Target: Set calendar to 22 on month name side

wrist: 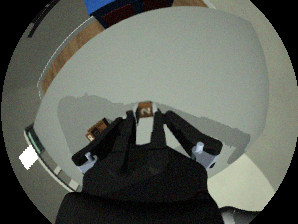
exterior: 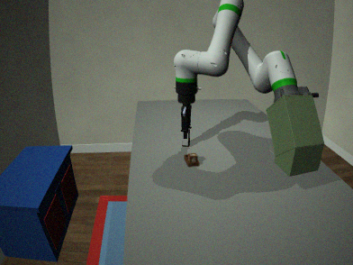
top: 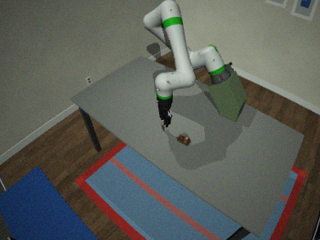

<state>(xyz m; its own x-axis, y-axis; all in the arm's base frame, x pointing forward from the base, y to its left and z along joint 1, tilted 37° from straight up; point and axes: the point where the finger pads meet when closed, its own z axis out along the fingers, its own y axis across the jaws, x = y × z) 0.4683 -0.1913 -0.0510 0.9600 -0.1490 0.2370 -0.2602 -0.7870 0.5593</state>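
My gripper [top: 164,125] hangs straight down above the grey table, a little above its top and just left of the small brown calendar tray [top: 184,140]. It is shut on a small date cube [top: 163,127], held clear of the table. In the exterior view the gripper [exterior: 185,143] holds the cube [exterior: 185,143] above and just left of the tray [exterior: 192,159]. In the wrist view the cube [wrist: 144,110] sits between the fingertips, and the tray [wrist: 100,129] shows to the left of the fingers. The digit 2 shows on the held cube. I cannot tell whether a second cube stands in the tray.
The arm's green base block [top: 228,95] stands on the far right of the table. A blue cabinet [exterior: 36,205] stands on the floor to the left. A red and blue mat [top: 163,196] lies by the table's front edge.
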